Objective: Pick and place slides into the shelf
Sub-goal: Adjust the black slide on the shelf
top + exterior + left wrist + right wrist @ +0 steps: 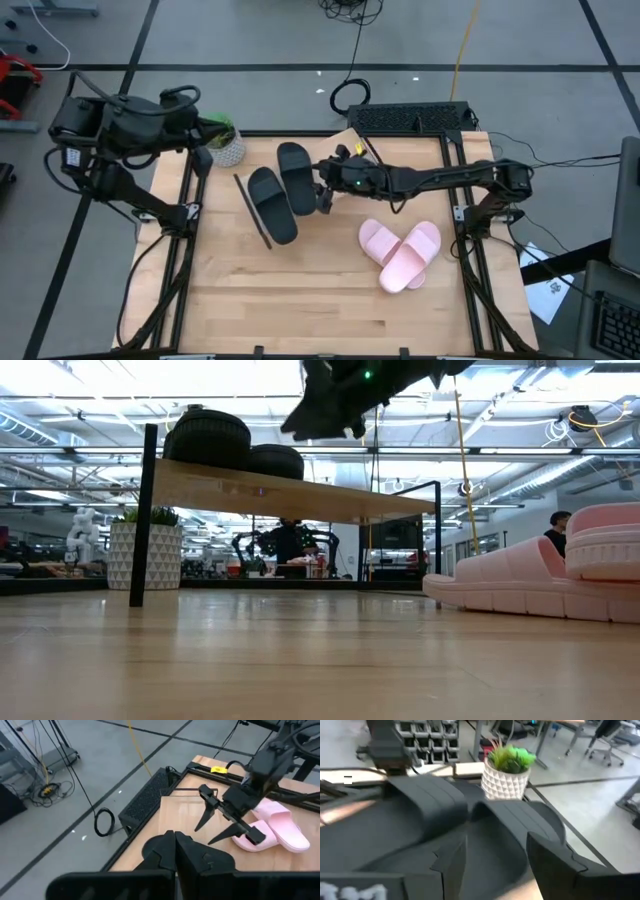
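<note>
Two black slides (272,205) (296,172) lie side by side, soles down, on top of the shelf (280,490), a light wooden board on dark legs at the table's middle. Two pink slides (400,252) lie on the table to the right, one resting partly on the other. My right gripper (323,198) hangs open just above the shelf top, right beside the black slides (510,830), which fill its wrist view past the fingers (555,860). It touches nothing. My left gripper (175,852) is shut and empty, drawn back at the far left by the plant.
A white pot with a green plant (225,145) stands at the far left corner, close to the shelf's end. A black grille-like box (410,117) lies beyond the far edge. Bare tabletop (300,300) stretches along the near side.
</note>
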Motion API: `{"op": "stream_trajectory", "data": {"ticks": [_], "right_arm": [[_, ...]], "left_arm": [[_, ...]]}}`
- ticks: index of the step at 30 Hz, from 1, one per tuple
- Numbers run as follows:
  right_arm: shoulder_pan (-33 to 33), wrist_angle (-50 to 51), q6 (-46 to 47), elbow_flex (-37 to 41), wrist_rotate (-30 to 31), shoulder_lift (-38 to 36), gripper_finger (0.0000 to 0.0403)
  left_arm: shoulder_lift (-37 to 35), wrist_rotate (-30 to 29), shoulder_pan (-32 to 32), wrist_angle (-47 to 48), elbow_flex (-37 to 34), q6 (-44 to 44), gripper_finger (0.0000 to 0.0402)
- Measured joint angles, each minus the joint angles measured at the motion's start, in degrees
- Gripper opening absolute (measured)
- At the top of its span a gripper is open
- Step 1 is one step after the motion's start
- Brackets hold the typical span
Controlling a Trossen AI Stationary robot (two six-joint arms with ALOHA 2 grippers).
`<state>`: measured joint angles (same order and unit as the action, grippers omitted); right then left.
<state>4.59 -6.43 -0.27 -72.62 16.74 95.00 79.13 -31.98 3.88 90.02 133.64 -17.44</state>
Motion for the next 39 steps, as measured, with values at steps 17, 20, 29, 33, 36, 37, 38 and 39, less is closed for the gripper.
{"op": "stream_trajectory", "data": {"ticks": [17,20,29,33,36,37,38,39], "right_arm": [[3.60,1.44,2.10,0.04,-0.31,1.46,0.0196],[3.64,1.59,2.64,0.04,-0.40,1.55,0.0196],[3.69,1.97,2.64,0.52,-0.47,1.70,0.0196],[3.73,1.89,2.64,1.73,-0.44,1.70,0.0196],[3.99,0.27,2.64,2.12,-0.47,1.70,0.0196],[4.15,-0.16,2.64,2.12,-0.47,1.70,0.0196],[4.40,-0.39,2.64,2.12,-0.47,1.70,0.0196],[4.67,-0.60,2.64,2.12,-0.48,1.70,0.0196]], "left_arm": [[-0.02,-2.13,-0.04,-0.01,0.02,3.98,0.0013],[-0.02,-2.72,-0.04,0.00,0.02,4.40,0.0016],[-0.02,-2.82,-0.04,0.00,0.02,5.78,0.0008],[-0.02,-3.13,-0.04,0.00,0.02,6.54,0.0020],[-0.02,-3.18,-0.04,0.00,0.02,6.94,0.0019],[-0.02,-3.18,-0.04,0.00,0.02,6.96,0.0016],[-0.02,-3.18,-0.04,0.00,0.02,6.98,0.0014],[-0.02,-3.18,-0.04,0.00,0.02,7.00,0.0010]]}}
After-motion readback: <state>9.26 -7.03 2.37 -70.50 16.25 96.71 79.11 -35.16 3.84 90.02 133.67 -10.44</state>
